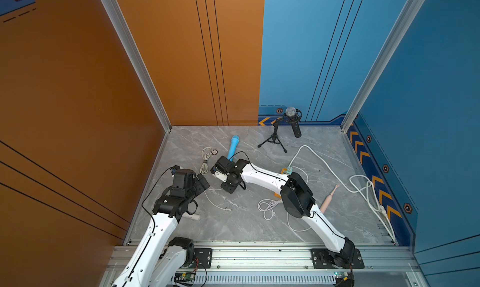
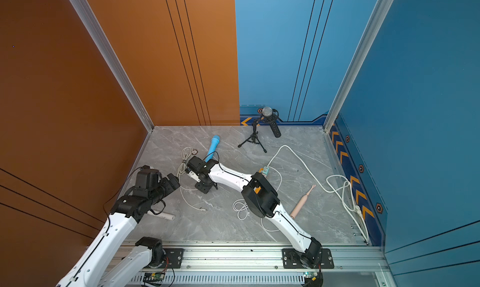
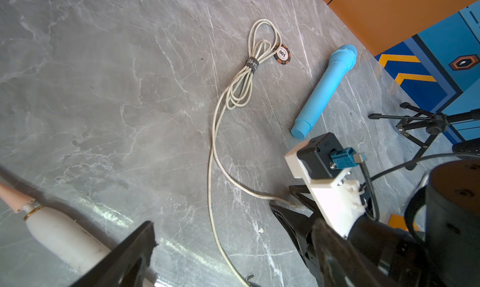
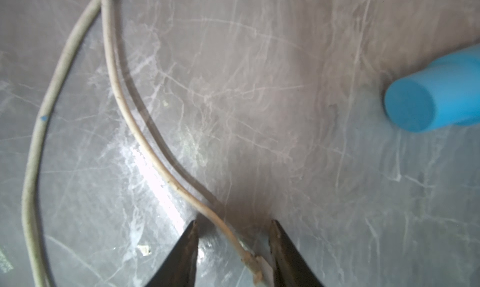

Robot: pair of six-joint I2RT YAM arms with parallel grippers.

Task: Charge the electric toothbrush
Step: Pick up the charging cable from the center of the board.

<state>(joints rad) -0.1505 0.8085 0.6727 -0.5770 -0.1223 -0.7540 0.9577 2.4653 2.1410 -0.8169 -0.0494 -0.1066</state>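
A pink electric toothbrush [image 1: 327, 200] lies on the table at the right. A white one [image 1: 192, 217] lies under my left arm, and the left wrist view shows its body [image 3: 59, 233]. An off-white charging cable [image 1: 206, 158] is bundled with a strap near the back left. Its loose plug end [image 4: 255, 265] lies between the fingers of my right gripper [image 4: 233, 222], against one finger. The jaws stand apart around it. In a top view the right gripper [image 1: 224, 188] points down at the table. My left gripper [image 3: 233, 259] hangs wide open above the cable, holding nothing.
A blue microphone [image 1: 233, 148] lies just behind the right wrist. A black microphone on a tripod [image 1: 275, 139] stands at the back. A teal adapter [image 1: 289, 170], a white cable coil [image 1: 267, 206] and a thick white power cord [image 1: 363, 187] lie to the right. A poker chip [image 3: 282, 54] sits by the bundle.
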